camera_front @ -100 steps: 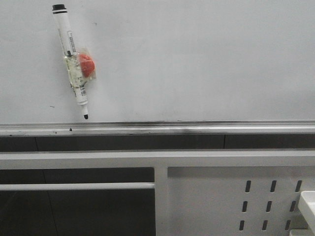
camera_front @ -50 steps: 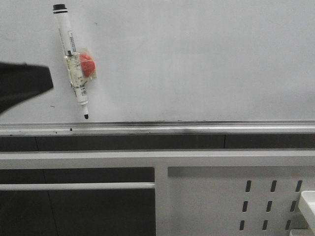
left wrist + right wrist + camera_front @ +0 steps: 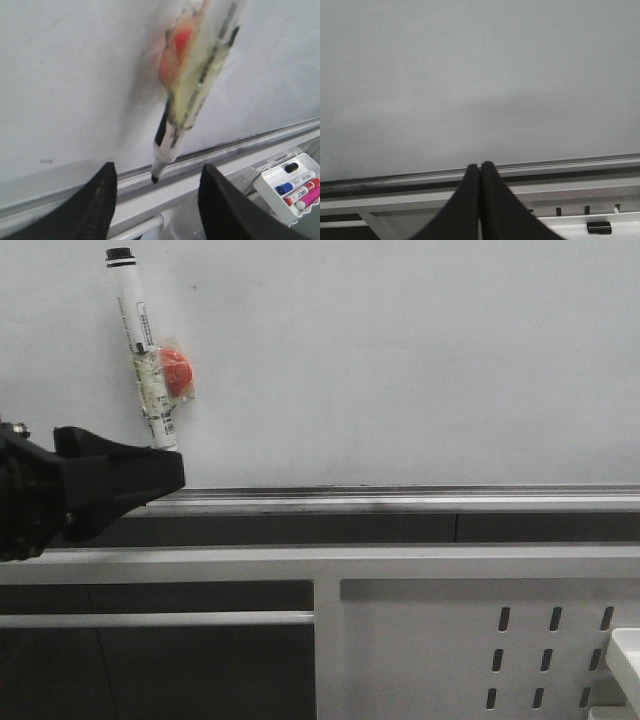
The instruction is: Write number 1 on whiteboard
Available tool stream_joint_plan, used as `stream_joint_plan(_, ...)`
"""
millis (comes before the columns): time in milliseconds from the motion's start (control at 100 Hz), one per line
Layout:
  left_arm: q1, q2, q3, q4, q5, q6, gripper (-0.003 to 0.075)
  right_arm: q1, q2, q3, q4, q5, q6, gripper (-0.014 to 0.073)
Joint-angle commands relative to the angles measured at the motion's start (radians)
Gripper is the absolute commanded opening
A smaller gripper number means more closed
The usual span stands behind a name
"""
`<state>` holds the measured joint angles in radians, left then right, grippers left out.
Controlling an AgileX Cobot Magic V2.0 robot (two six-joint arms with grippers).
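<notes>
The whiteboard (image 3: 400, 360) is plain and glossy, with a silver ledge (image 3: 400, 502) along its lower edge. No stroke of the number 1 shows on it. A white marker (image 3: 142, 340) with a black end hangs tilted on the board at upper left, taped to a red magnet (image 3: 176, 373). My left gripper (image 3: 172, 477) reaches in from the left and covers the marker's lower tip. In the left wrist view it (image 3: 157, 172) is open, one finger on each side of the marker's (image 3: 200, 85) uncapped black tip, not touching. My right gripper (image 3: 480, 166) is shut and empty, facing the bare board (image 3: 480, 75).
A white frame with a perforated metal panel (image 3: 520, 650) stands below the ledge. A white tray (image 3: 290, 187) with several coloured markers sits low at the right; its corner shows in the front view (image 3: 625, 660).
My left gripper came into the front view from the left and moved right and down. It now hides the marker's tip. The marker has not moved.
</notes>
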<state>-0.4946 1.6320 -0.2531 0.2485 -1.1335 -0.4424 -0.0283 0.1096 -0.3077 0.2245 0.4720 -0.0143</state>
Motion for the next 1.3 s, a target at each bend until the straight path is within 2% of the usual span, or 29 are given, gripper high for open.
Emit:
stream_joint_plan(0, -0.009, -0.022, -0.04, -0.022, -0.228, -0.008, 0.0335, 0.0, 0.02, -0.032, 0.009, -0.069, -0.006, -0.0069)
stream_joint_plan(250, -0.009, -0.02, -0.08, -0.024, -0.228, -0.008, 0.0333, 0.0, 0.02, -0.032, 0.009, -0.069, -0.006, -0.0069)
stream_joint_plan(320, -0.009, -0.02, -0.08, -0.033, -0.228, -0.008, 0.0308, 0.0, 0.02, -0.032, 0.009, -0.069, -0.006, -0.0069)
stream_joint_plan(390, -0.009, -0.02, -0.08, -0.029, -0.228, -0.008, 0.0197, 0.0, 0.02, -0.032, 0.009, -0.069, -0.006, -0.0069)
stream_joint_plan(470, -0.009, -0.02, -0.08, -0.016, -0.228, -0.008, -0.0015, 0.0, 0.02, -0.032, 0.009, -0.069, -0.006, -0.0069)
stream_joint_plan(480, -0.009, -0.02, -0.08, -0.011, -0.228, -0.008, -0.0021, 0.0, 0.02, -0.032, 0.009, -0.069, -0.006, -0.0069)
stream_joint_plan(560, -0.009, -0.02, -0.08, 0.013, -0.228, -0.008, -0.002, 0.0, 0.02, -0.032, 0.013, -0.077, -0.004, -0.0069)
stream_joint_plan(610, -0.009, -0.02, -0.078, 0.042, -0.228, -0.008, -0.002, 0.0, 0.02, -0.032, 0.057, -0.079, 0.001, -0.0069)
stream_joint_plan(720, -0.009, -0.02, -0.076, 0.172, -0.228, -0.008, -0.002, 0.0, 0.02, -0.036, 0.132, -0.044, -0.025, -0.0069)
stream_joint_plan(860, -0.009, -0.02, -0.076, 0.338, -0.216, -0.008, -0.002, 0.083, 0.02, -0.058, 0.242, 0.031, -0.201, -0.0069)
stream_joint_plan(950, -0.009, -0.025, -0.076, 0.436, -0.204, -0.01, -0.002, 0.178, 0.04, -0.082, 0.317, 0.088, -0.393, -0.0069)
stream_joint_plan(1020, -0.009, -0.048, -0.082, 0.514, -0.139, -0.024, -0.002, 0.249, 0.072, -0.105, 0.327, 0.156, -0.471, -0.0069)
stream_joint_plan(1070, -0.009, -0.073, -0.098, 0.582, -0.039, -0.057, -0.002, 0.293, 0.102, -0.122, 0.327, 0.193, -0.487, -0.0069)
stream_joint_plan(1200, -0.016, -0.174, -0.166, 0.827, 0.208, -0.164, -0.002, 0.388, 0.193, -0.166, 0.327, 0.212, -0.565, -0.0069)
stream_joint_plan(1290, -0.059, -0.247, -0.228, 0.993, 0.381, -0.277, -0.002, 0.434, 0.271, -0.206, 0.327, 0.212, -0.651, -0.0069)
